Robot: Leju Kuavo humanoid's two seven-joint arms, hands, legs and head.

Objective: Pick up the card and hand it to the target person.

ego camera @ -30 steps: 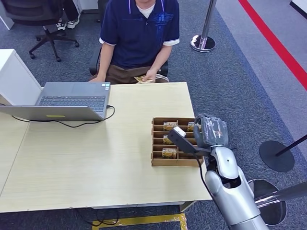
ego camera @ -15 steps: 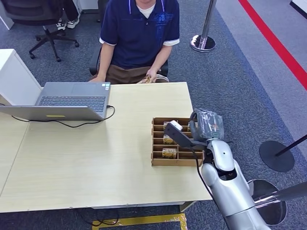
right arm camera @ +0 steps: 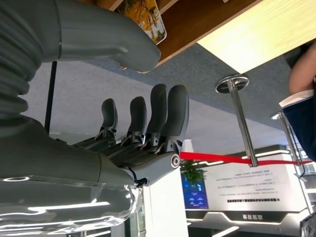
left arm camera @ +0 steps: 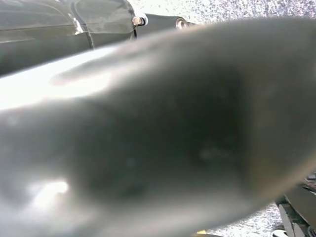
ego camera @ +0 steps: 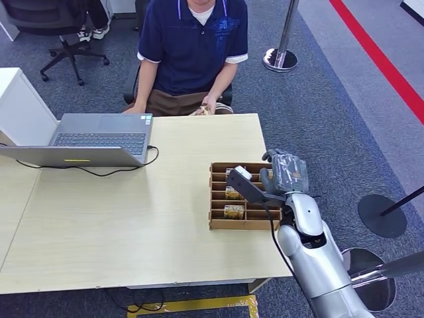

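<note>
A: From the head view, where is the right hand (ego camera: 286, 173)?

B: It hovers at the right edge of the cardboard tray (ego camera: 218, 224), near the bench's (ego camera: 125, 218) right end. Cards (ego camera: 233, 212) stand in the tray's slots. The person (ego camera: 192, 46) sits at the far side, a laptop (ego camera: 103, 136) to the left.

A: And the right wrist view?

B: The hand (right arm camera: 149, 121) holds nothing: fingers (right arm camera: 175, 113) loosely bent, thumb apart from them. A card (right arm camera: 147, 17) lies just beyond the thumb, in the tray.

A: The left hand?

B: The left wrist view is a grey blur; I cannot tell.
</note>
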